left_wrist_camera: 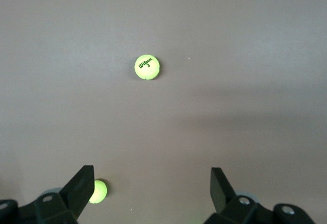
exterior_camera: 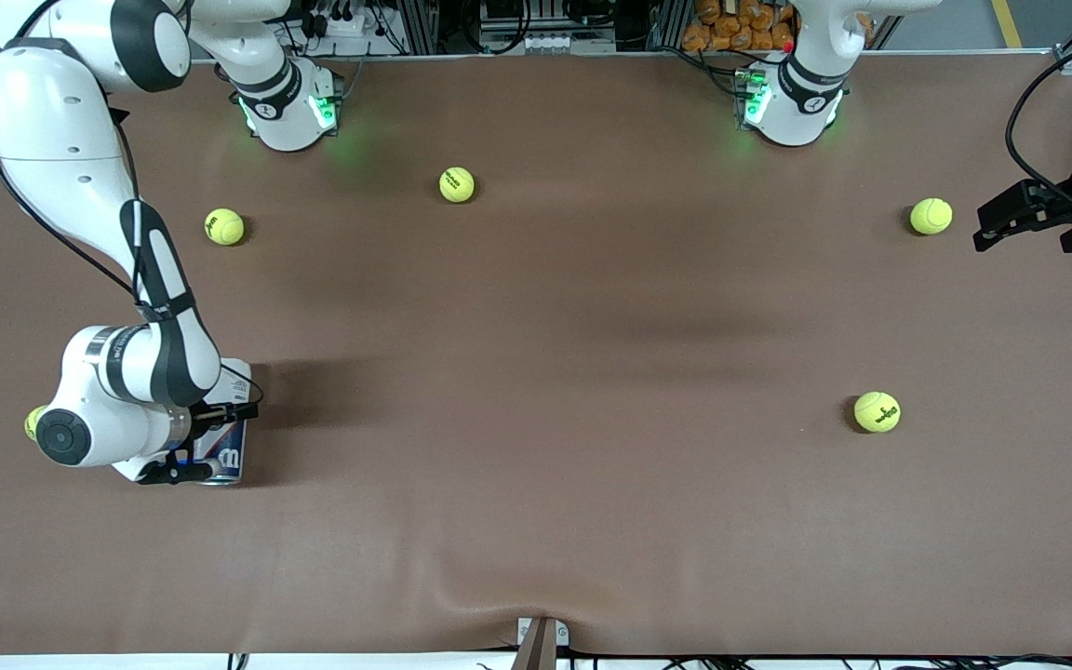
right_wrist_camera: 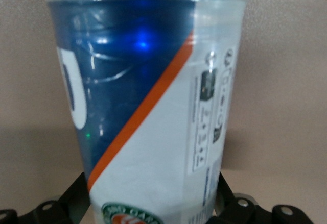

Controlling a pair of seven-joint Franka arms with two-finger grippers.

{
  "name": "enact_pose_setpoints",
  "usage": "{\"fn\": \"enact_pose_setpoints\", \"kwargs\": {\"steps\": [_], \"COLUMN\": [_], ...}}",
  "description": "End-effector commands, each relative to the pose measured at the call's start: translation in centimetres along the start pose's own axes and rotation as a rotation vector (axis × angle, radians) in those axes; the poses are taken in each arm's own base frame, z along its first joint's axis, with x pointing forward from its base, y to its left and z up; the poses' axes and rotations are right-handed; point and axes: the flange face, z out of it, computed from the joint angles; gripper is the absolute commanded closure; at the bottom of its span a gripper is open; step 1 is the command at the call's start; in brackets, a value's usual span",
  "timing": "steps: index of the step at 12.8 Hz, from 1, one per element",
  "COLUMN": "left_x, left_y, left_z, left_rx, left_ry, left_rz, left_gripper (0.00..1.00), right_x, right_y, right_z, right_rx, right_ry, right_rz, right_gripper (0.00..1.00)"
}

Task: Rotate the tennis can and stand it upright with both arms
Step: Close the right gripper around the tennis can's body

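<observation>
The tennis can (exterior_camera: 224,456) lies on the brown table (exterior_camera: 536,372) at about 8 o'clock. The right gripper (exterior_camera: 206,442) sits wide around it. The left gripper (exterior_camera: 1034,219) waits at 3 o'clock, open and holding nothing.

Glossy plastic tennis can (right_wrist_camera: 148,106) with a silvery rim; matt brown worktop (exterior_camera: 536,372); fuzzy felt tennis balls (exterior_camera: 877,411); glossy white arms (exterior_camera: 52,121).

"Wilson 3" on tennis ball (left_wrist_camera: 147,67); "W" on tennis can (exterior_camera: 229,458).
</observation>
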Motion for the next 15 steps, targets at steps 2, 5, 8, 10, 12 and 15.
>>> {"fn": "enact_pose_setpoints", "kwargs": {"steps": [2,5,8,10,12,15], "left_x": [0.1,0.1,0.1,0.1,0.1,0.1], "left_y": [0.2,0.3,0.2,0.2,0.3,0.5], "left_z": [-0.1,-0.1,0.0,0.0,0.0,0.0], "left_rx": [-0.009,-0.01,-0.01,-0.01,-0.01,-0.01], "left_ry": [0.0,-0.002,-0.005,-0.003,-0.003,-0.003], "left_rz": [0.013,0.013,0.015,0.014,0.017,0.018], "left_gripper": [0.0,0.0,0.0,0.0,0.0,0.0], "right_x": [0.4,0.6,1.4,2.1,2.1,1.5], "right_y": [0.5,0.4,-0.6,-3.5,-7.8,-17.3], "right_z": [0.5,-0.1,-3.1,-6.1,-7.6,-9.0], "right_rx": [-0.013,-0.012,-0.024,-0.044,-0.062,-0.074], "right_ry": [0.004,0.013,0.063,0.101,0.117,0.136], "right_rz": [-0.038,-0.065,-0.171,-0.326,-0.49,-0.831], "right_gripper": [0.07,0.39,0.36,0.35,0.33,0.33]}}
